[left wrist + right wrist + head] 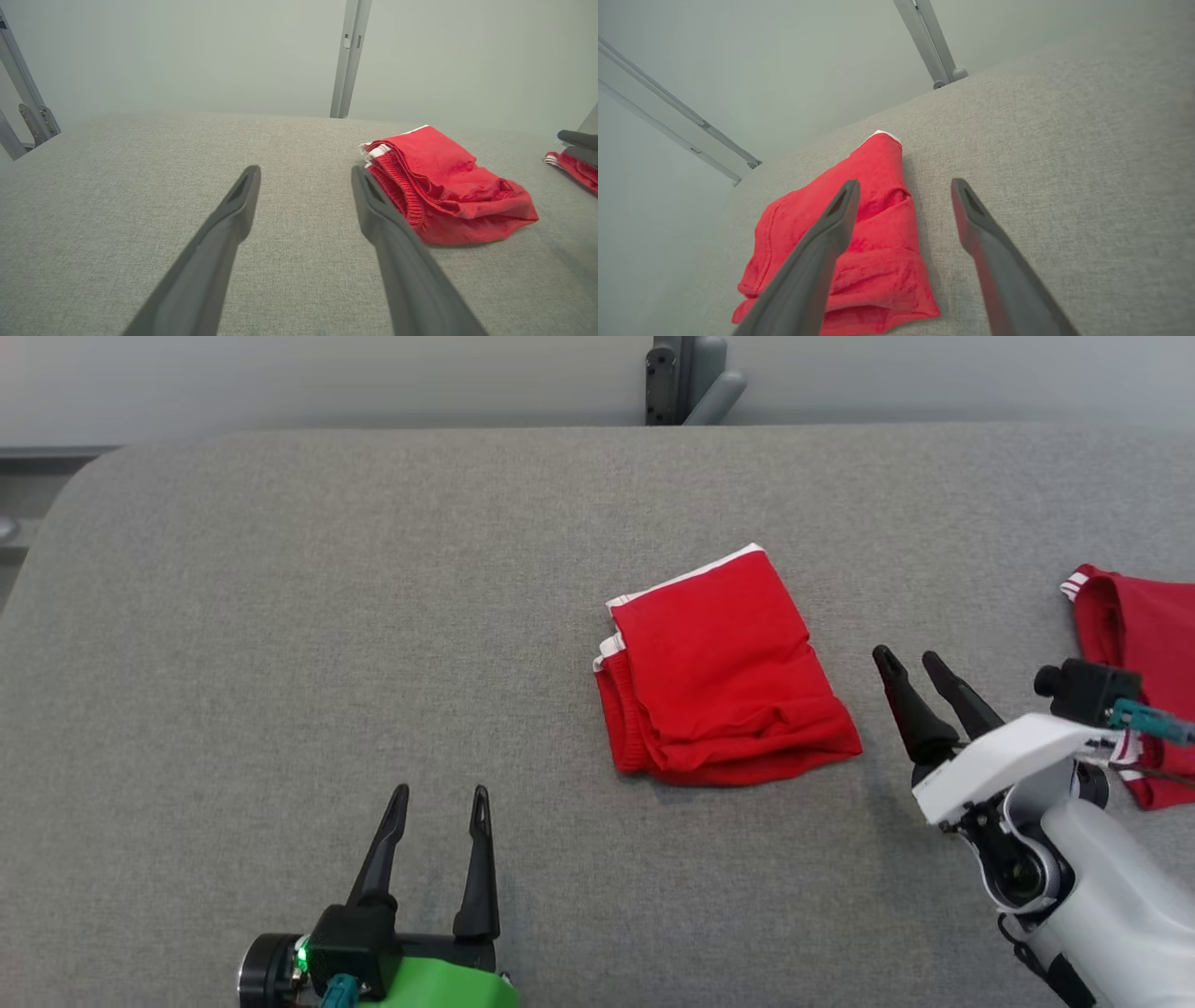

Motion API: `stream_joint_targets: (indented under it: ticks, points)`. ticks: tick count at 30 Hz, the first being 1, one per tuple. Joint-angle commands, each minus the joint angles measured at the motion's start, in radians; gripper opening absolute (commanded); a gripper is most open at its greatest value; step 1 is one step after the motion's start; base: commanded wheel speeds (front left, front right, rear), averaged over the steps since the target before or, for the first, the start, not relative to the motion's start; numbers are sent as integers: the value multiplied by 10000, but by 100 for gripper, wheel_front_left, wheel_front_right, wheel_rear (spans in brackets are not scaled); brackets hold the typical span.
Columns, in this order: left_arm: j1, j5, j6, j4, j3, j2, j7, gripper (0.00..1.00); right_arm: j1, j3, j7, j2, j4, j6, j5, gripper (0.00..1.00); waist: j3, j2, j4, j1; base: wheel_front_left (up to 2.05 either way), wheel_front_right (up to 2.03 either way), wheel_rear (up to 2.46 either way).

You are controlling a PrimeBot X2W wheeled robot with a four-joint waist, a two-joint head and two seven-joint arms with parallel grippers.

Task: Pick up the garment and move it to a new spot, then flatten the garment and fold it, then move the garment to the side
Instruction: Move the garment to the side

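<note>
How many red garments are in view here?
2. One folded red garment lies centrally on the table; a second red garment sits at the far right, partly hidden behind the right arm and cropped.

Grey fabric-covered table [280, 569], folded red garment [724, 672] near its middle, second red garment [1139, 625] at right edge

Head view looks down; wrist views share garment [724, 672].

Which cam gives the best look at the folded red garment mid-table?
Head view: the folded red garment is seen whole from above, every edge clear. Left wrist view shows it low and side-on, with the stacked layers visible. Right wrist view has it close up but partly behind a finger of the right gripper.
</note>
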Motion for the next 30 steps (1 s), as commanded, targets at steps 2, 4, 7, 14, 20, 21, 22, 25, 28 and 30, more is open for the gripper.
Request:
stream_joint_targets:
  ticks: [2,4,7,14,20,21,22,25,28,30]
  points:
    - [-403,-146,44,12,-133,10,15,100,-566,352,483,-264,303,0,978,100,861,0,649,0,0,0,0]
    - [-558,-182,59,30,-226,10,15,100,-900,622,861,-428,531,1,1578,100,1046,0,796,0,0,0,0]
    - [-780,-229,105,41,-330,10,15,100,-1302,994,1321,-604,777,1,2357,100,1285,0,965,0,0,0,0]
    - [-1135,-263,152,73,-456,10,15,100,-1841,1564,2075,-801,1067,1,3721,100,1676,0,1152,0,0,0,0]
    - [-1316,-224,190,162,-484,10,16,100,-1913,2035,2050,-949,932,0,4177,0,1714,0,1097,0,0,0,0]
    - [-1313,-194,177,177,-472,10,16,100,-1903,2129,1999,-987,868,0,4210,0,1683,0,1051,0,0,0,0]
    - [-1302,-160,154,199,-459,10,16,100,-1878,2207,1952,-1044,794,0,4242,0,1649,0,1003,0,0,0,0]
    - [-1246,-50,86,216,-383,10,16,100,-1826,2433,1629,-1283,563,0,4213,0,1528,0,800,0,0,0,0]
    - [-1174,13,53,214,-314,10,16,100,-1835,2553,1412,-1428,405,1,4243,0,1463,0,596,0,0,0,0]
    - [-1114,109,-16,214,-258,10,16,100,-1877,2738,1207,-1616,247,0,4140,0,1422,0,348,0,0,0,0]
